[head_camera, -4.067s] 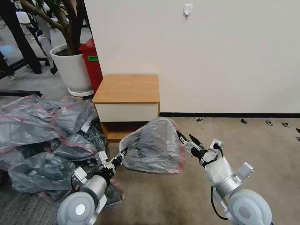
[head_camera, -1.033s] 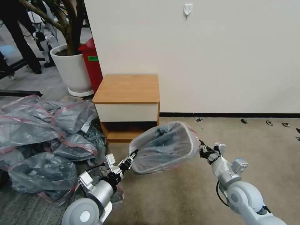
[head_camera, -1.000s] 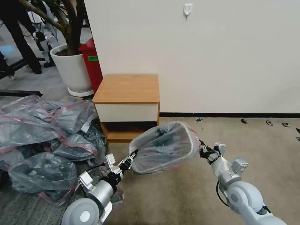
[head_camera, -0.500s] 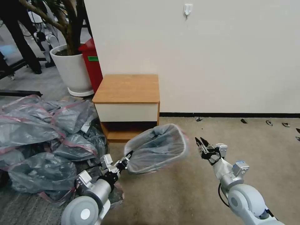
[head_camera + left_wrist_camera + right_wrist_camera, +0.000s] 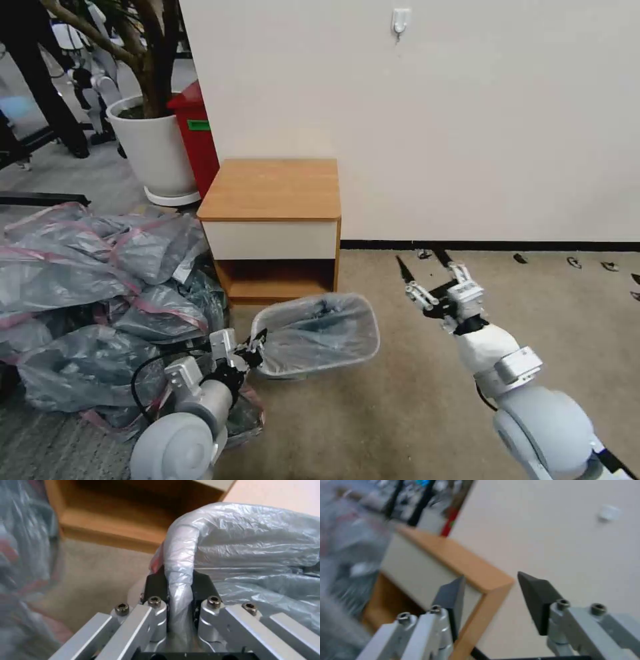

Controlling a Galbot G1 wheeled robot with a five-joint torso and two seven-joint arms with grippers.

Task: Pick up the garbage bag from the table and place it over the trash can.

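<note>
Even indoor light; right wrist view blurred, perhaps motion.

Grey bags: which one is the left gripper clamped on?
The garbage bag lining the trash can before the table; the left gripper pinches its rim. The heap lies loose on the floor.

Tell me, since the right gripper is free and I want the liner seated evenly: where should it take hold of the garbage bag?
Judging by the head view, grip the garbage bag at its rolled rim on the side of the trash can opposite the left gripper, which pinches the near-left edge. The right gripper, open above the carpet, could come in from the right, where that rim faces it unobstructed.
</note>
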